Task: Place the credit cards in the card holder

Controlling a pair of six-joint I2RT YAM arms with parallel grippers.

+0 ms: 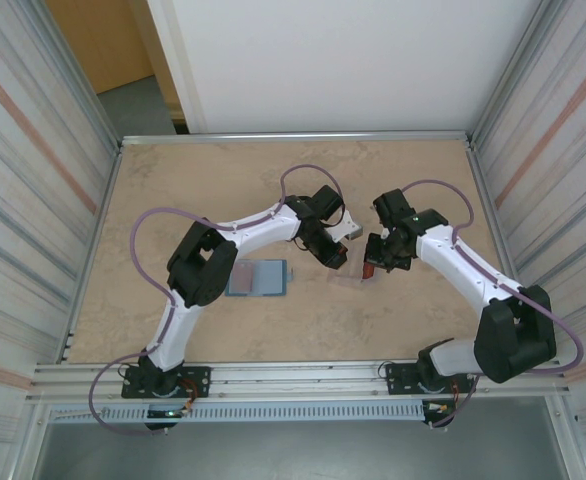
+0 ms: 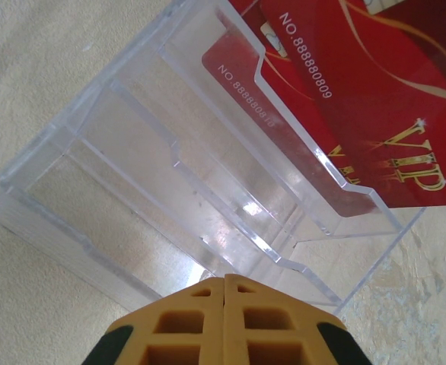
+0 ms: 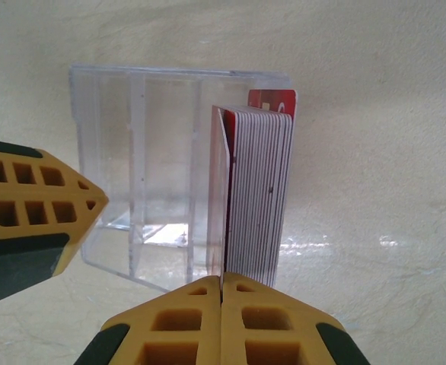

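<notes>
1. Left wrist view: the left tool [image 2: 224,304] has its jaws together, right at the near wall of the clear plastic case [image 2: 132,190], which lies on the worktop [image 2: 33,68]. I cannot tell whether that wall is pinched between them. The red credit cards [image 2: 375,99] sit in the case's far compartment. If the wall is not gripped, the light case may slide or tip when a card is pulled.

2. Right wrist view: the right tool [image 3: 222,312] is closed too, with its tips at the near edge of the credit cards. The cards stand packed edge-on in the case. Whether one card is clamped between the tips is hidden. The cards are glossy and tightly stacked, so a pull could drag out several, or the tips could slip off with none. A finger of the left tool is close on the left, and a sideways move could knock it.

3. Top view: the card holder [image 1: 258,278] lies flat on the worktop, well apart to the left of both tools and beside the left arm. I cannot tell whether it lies open. The carry passes close to the left arm, so a collision or a dropped card is possible. If nothing holds the card holder down, pushing a card in could shove it along.
</notes>
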